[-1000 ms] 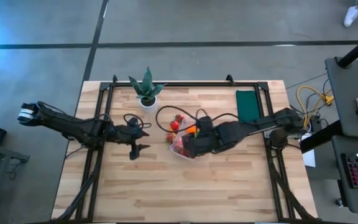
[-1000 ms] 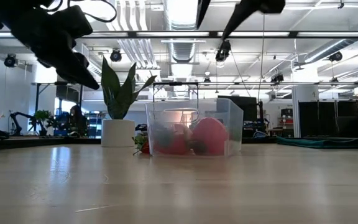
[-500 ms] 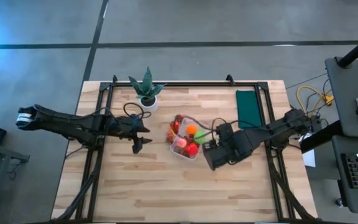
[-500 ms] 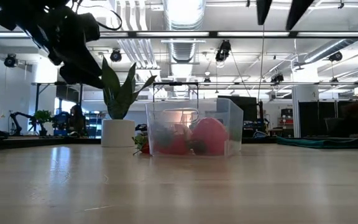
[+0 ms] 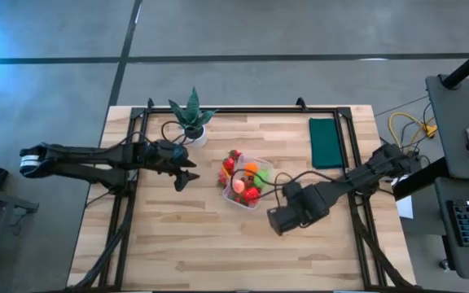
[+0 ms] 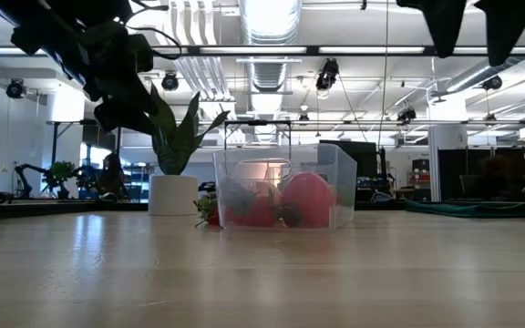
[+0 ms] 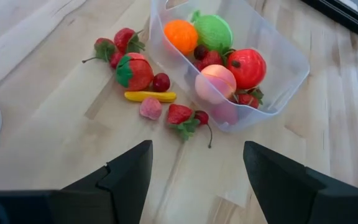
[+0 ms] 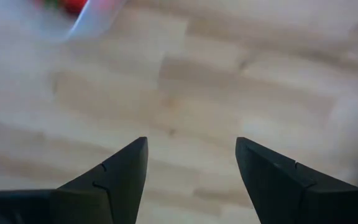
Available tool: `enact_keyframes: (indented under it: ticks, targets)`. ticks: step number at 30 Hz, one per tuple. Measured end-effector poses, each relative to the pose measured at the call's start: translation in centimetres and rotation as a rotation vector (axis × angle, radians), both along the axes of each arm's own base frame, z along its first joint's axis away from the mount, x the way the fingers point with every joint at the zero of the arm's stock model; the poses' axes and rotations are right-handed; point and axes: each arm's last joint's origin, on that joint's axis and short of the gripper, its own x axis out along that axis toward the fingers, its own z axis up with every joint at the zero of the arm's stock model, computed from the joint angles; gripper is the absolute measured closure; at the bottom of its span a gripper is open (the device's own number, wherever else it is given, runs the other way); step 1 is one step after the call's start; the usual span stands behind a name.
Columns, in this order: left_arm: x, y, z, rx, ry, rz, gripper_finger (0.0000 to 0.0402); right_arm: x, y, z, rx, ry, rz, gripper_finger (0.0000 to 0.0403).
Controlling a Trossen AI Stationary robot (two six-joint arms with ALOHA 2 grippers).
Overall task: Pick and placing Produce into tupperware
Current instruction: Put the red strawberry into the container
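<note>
- the right tool (image 5: 277, 220) hangs open and empty over bare desk (image 5: 202, 252), on the near side of the tub (image 5: 245, 181) and a little to its right; its own view shows two spread fingers (image 8: 114, 180) with wood between them and a corner of the tub at the edge.
- the left tool (image 7: 194, 177) hangs open and empty above the desk, to the left of the tub; in the top view it shows at (image 5: 184, 176), just apart from the loose pieces.
- the tub is clear plastic and stands upright near the middle of the desk, turned at a slant to the desk's edges.
- inside the tub lie an orange ball (image 7: 181, 35), a green ball (image 7: 212, 32), a red tomato-like piece (image 7: 246, 67), a pink round piece (image 7: 215, 81) and some small dark red bits between them.
- on the desk just beside the tub's left wall lie loose pieces: a big strawberry (image 7: 133, 71), a small yellow stick (image 7: 150, 96), a pink bit (image 7: 150, 108), a small strawberry (image 7: 179, 115) and cherries (image 7: 107, 50).
- the potted plant (image 5: 191, 118) stands beyond the tub, to its left, close to the desk's far edge.
- the dark green cloth (image 5: 326, 142) lies flat beyond the tub, to its right, well apart from it.
</note>
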Motion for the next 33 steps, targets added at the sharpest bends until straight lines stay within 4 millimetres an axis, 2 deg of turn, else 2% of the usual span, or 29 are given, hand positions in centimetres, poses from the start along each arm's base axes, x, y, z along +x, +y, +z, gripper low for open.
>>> enact_keyframes:
  ticks: [4, 8, 12, 18, 20, 25, 29, 33]
  targets:
    - [-0.1, 0.4, 0.0, 0.007, -0.001, -0.001, 0.0164, 0.2, 1.5, -1.6, 0.109, -0.034, -0.018, 0.0167]
    - [-0.1, 0.7, 0.0, 0.01, -0.002, 0.005, 0.0164, -0.5, 2.8, -3.4, 0.144, -0.036, -0.079, 0.0167]
    - [-0.1, 0.9, 0.0, 0.005, -0.003, 0.006, 0.0164, -0.7, 4.5, -4.9, 0.284, -0.041, -0.115, 0.0167]
    - [-0.1, 0.9, 0.0, 0.017, -0.002, -0.018, 0.0164, 0.3, 6.3, -6.3, 0.481, -0.2, -0.116, 0.0167]
    - [-0.1, 0.9, 0.0, 0.025, -0.002, -0.025, 0.0164, 0.5, 6.4, -6.6, 0.506, -0.232, -0.112, 0.0167]
    - [-0.2, 0.9, -0.1, 0.033, 0.001, -0.033, 0.0164, 0.1, 6.0, -7.2, 0.476, -0.184, -0.166, 0.0167]
    - [-0.2, 0.9, -0.1, 0.032, 0.003, -0.036, 0.0164, -0.4, 5.6, -7.5, 0.393, -0.154, -0.187, 0.0167]
    - [-0.2, 1.0, -0.1, 0.034, 0.001, -0.03, 0.0164, -1.0, 4.1, -8.0, 0.267, -0.074, -0.232, 0.0167]
